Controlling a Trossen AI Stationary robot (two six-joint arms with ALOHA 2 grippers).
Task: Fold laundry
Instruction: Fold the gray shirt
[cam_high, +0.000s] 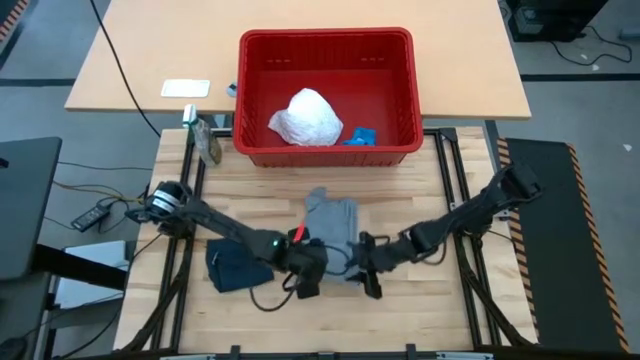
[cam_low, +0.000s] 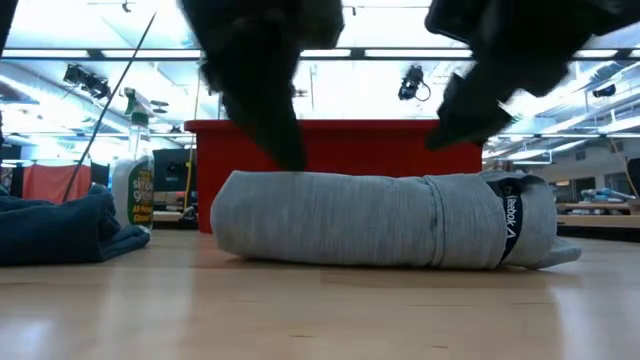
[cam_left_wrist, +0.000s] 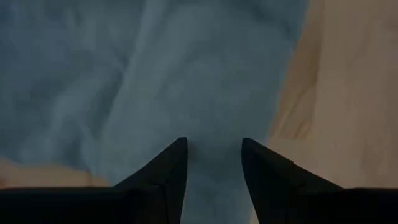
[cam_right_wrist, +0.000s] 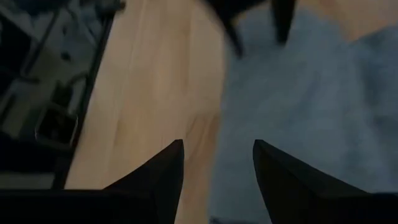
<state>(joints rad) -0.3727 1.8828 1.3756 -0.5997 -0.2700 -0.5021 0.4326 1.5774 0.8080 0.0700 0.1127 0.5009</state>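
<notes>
A grey cloth (cam_high: 332, 220) (cam_low: 380, 220), its near end rolled up thick, lies on the wooden table in front of the red basket (cam_high: 325, 150). My left gripper (cam_high: 318, 262) (cam_left_wrist: 214, 168) hovers open over the cloth's near-left part, fingers slanting down. My right gripper (cam_high: 358, 262) (cam_right_wrist: 217, 168) stands open just above the cloth's near-right edge, clear of it in the low view. A dark navy cloth (cam_high: 235, 265) (cam_low: 55, 230) lies bunched on the table to the left. A white crinkly cloth (cam_high: 308, 118) rests inside the basket. My left gripper has one fingertip (cam_low: 293, 160) down at the grey cloth's top surface (cam_low: 320, 180) in the low view. I cannot tell whether it touches. Nothing sits between its fingers.
A spray bottle (cam_high: 207, 140) (cam_low: 132, 185) stands at the table's far left corner. A small blue item (cam_high: 360, 136) lies in the basket beside the white cloth. A tan table with a white card (cam_high: 186, 88) is behind. Bare wood lies near the front edge (cam_high: 420, 320).
</notes>
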